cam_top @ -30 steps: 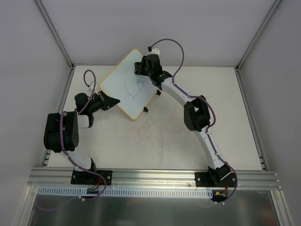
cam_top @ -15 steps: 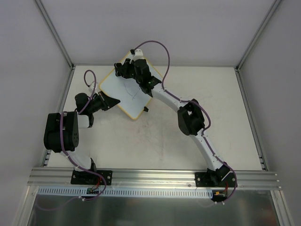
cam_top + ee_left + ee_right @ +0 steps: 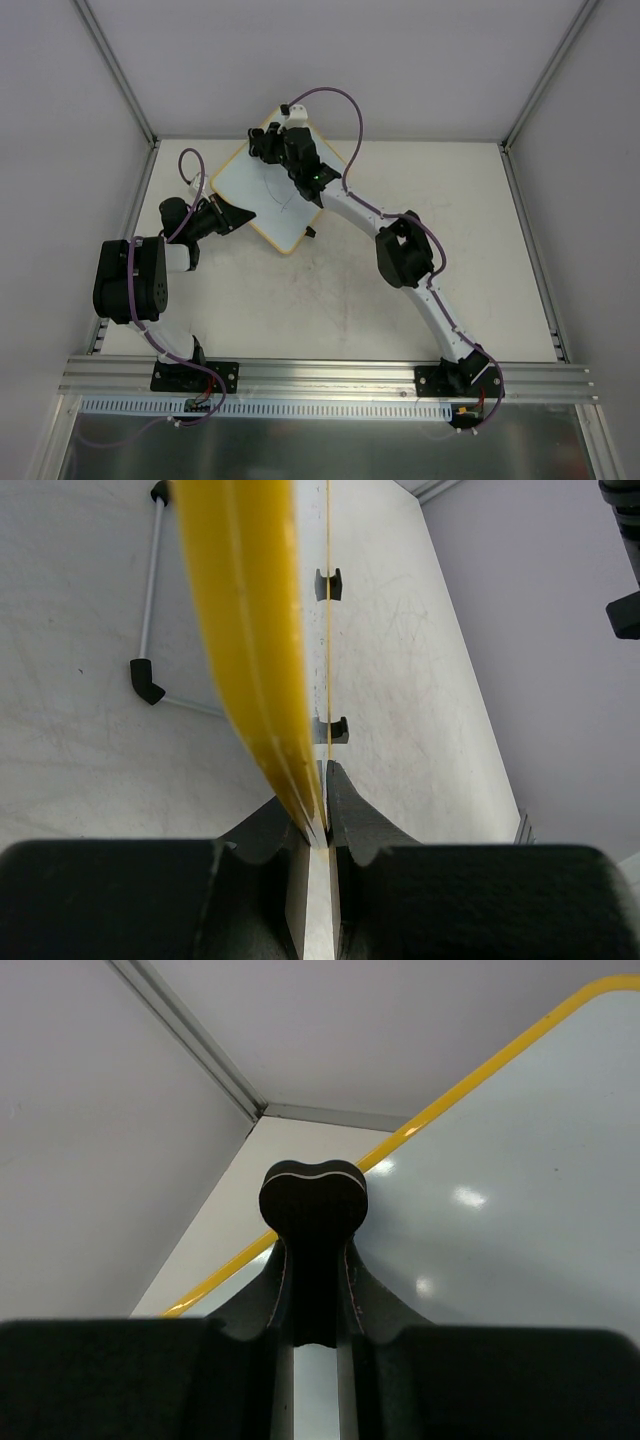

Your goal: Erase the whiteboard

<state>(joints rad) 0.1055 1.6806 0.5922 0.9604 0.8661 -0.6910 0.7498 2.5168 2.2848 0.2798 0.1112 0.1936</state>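
Observation:
The whiteboard (image 3: pixel 243 187), white with a yellow frame, is held tilted above the table at the back left. My left gripper (image 3: pixel 240 216) is shut on its near left edge; in the left wrist view the jaws (image 3: pixel 322 802) pinch the yellow rim (image 3: pixel 250 630), and two black clip feet (image 3: pixel 328 583) show. My right gripper (image 3: pixel 263 146) is shut on a black eraser (image 3: pixel 313 1205) at the board's far upper part, over the white face (image 3: pixel 520 1190). A faint pen line (image 3: pixel 287 203) shows beside the right arm; the rest is hidden by the arm.
The white table (image 3: pixel 376 287) is walled on three sides, with metal corner posts (image 3: pixel 115 70). A grey rod with black elbow ends (image 3: pixel 150 590) lies on the table below the board. The right arm (image 3: pixel 400 250) stretches diagonally across the table's middle.
My right gripper swept left across the board from its far right corner to the far upper left, and is still moving. Less pen scribble shows now. The left gripper and board stayed put.

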